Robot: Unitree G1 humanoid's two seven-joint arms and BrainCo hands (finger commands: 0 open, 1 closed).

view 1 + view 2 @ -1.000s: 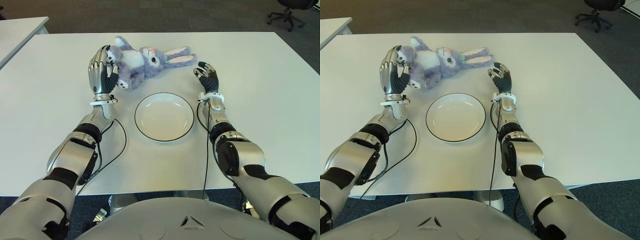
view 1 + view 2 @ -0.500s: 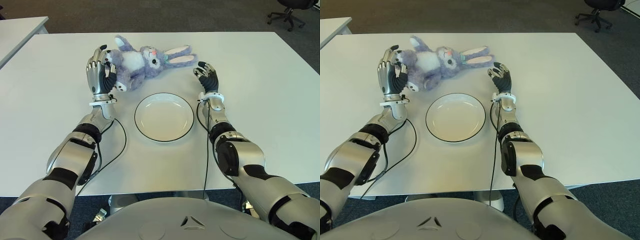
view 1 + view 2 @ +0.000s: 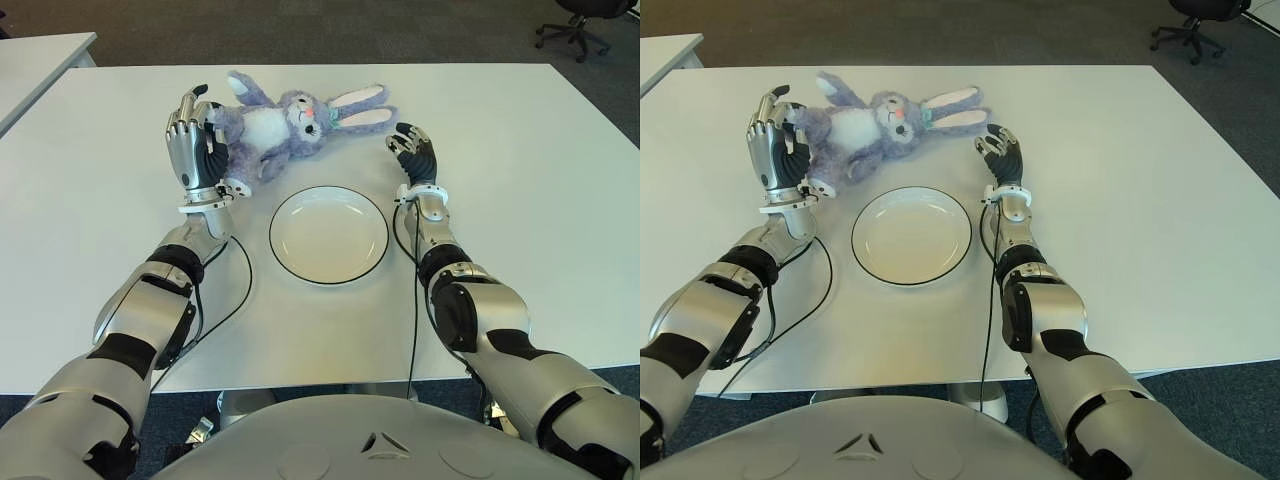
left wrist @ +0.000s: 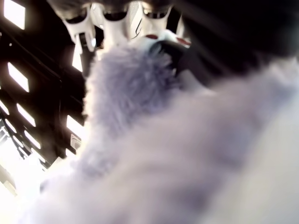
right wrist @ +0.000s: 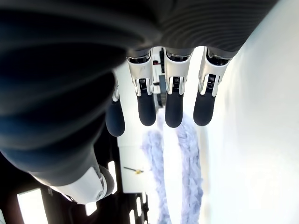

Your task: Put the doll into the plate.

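Overhead, the white table (image 3: 560, 190) fills most of both eye views, its top plain and matte; dark grey carpet (image 3: 300, 30) lies beyond its far edge. Corner of a second white table (image 3: 40, 55) shows at far left, and the wheeled base of an office chair (image 3: 575, 30) at far right.

Left hand (image 3: 197, 143) is raised at the table's far left, fingers curled around a leg of the doll (image 3: 285, 125), a purple-and-white plush rabbit. Doll's ears reach toward the right hand (image 3: 413, 157). The left wrist view is filled with purple fur pressed against the fingers.

Right hand shows just right of the plate (image 3: 328, 233), fingers loosely extended, holding nothing. Plate is white with a dark rim, sits between the two forearms, nearer than the doll. Black cables (image 3: 225, 300) run along both forearms over the tabletop.
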